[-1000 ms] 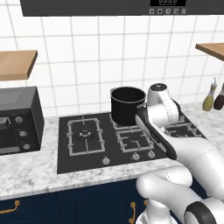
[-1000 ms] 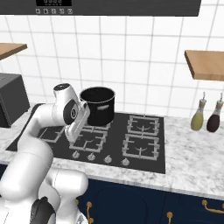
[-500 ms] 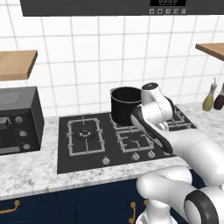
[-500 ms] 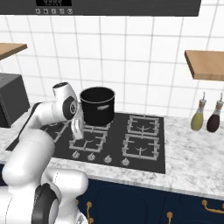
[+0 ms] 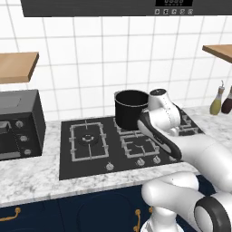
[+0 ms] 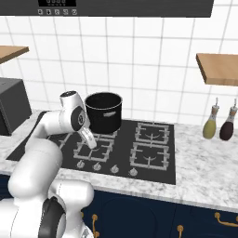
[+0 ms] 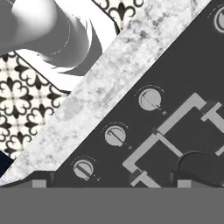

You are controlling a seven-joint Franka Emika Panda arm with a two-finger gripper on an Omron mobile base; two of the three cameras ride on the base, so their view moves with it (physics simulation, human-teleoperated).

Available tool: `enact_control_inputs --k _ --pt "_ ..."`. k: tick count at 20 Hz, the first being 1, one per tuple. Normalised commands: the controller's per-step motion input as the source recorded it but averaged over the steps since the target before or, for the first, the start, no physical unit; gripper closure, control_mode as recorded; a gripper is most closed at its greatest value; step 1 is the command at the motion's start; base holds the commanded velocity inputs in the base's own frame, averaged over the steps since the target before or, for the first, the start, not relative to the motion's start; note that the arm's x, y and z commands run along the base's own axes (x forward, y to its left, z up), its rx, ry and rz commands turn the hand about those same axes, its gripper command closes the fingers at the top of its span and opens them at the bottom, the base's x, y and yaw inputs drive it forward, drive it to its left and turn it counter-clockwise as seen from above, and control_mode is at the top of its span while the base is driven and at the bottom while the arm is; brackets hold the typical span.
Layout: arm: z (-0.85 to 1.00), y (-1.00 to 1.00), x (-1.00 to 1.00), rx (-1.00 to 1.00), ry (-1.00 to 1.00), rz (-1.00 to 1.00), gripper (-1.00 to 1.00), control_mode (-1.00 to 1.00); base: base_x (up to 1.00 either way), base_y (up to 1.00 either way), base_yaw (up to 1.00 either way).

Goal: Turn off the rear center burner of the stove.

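Black glass stove (image 5: 95, 163) sits centre frame in the left base view, pot (image 5: 130, 108) on its rear center burner (image 5: 129, 126) just above middle. My gripper (image 6: 88, 139) hangs over the front grate left of centre in the right base view; cannot tell whether the fingers are parted or closed. Hand view: three silver knobs (image 7: 117, 134) run diagonally along the stove edge beside the marble counter (image 7: 100, 83)
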Motion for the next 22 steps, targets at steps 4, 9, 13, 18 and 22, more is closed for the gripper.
enact_control_inputs --k 4,9,13,18,22 --pt "-0.19 0.00 0.00 0.00 0.12 0.24 -1.00 -1.00 0.00 0.00 0.00" --pt "-0.14 0.00 0.00 0.00 0.06 0.14 -1.00 -1.00 0.00 0.00 0.00" --pt "-0.16 0.00 0.01 0.00 0.02 0.11 -1.00 -1.00 0.00 0.00 0.00" --pt "-0.04 0.00 0.05 0.00 0.01 0.02 -1.00 -1.00 0.00 0.00 0.00" --pt "-0.19 -0.04 0.36 0.00 0.04 0.04 -1.00 -1.00 0.00 0.00 0.00"
